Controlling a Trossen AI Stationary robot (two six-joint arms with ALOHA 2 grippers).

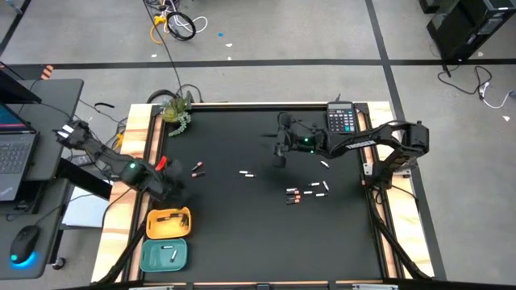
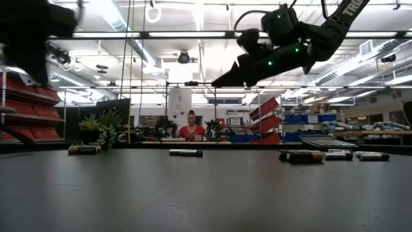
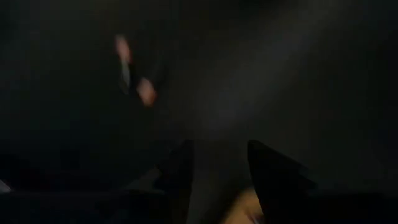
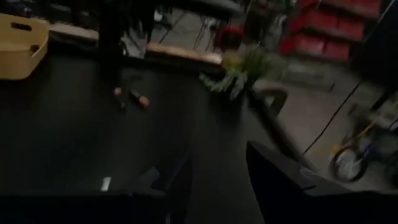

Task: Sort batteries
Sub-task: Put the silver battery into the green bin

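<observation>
surface [image 1: 242,234]: a black mat is carrying everything, with the calculator [image 1: 341,120] and a small plant [image 1: 176,111] sitting at its far edge.
left gripper [image 1: 171,192]: it is hovering just beyond the yellow tray [image 1: 168,223], near a dark pair of batteries; its jaws are standing apart with nothing between them.
right gripper [image 1: 280,150]: it is hanging above the surface in the far middle, clear of every cell; its jaws are showing a gap and gripping nothing.
trays: the yellow tray is sitting at the near left corner, the teal tray [image 1: 164,255] just beside it and holding two pale cells.
batteries [image 1: 307,192]: a loose cluster is lying right of centre, two white cells are lying side by side mid-surface, and the dark pair [image 1: 197,169] is lying toward the left.
handling: these are looking light, stiff and smooth, so they are likely rolling at a nudge.
grip: taking each across the middle of its barrel, jaws square to its length, is looking safest.
</observation>
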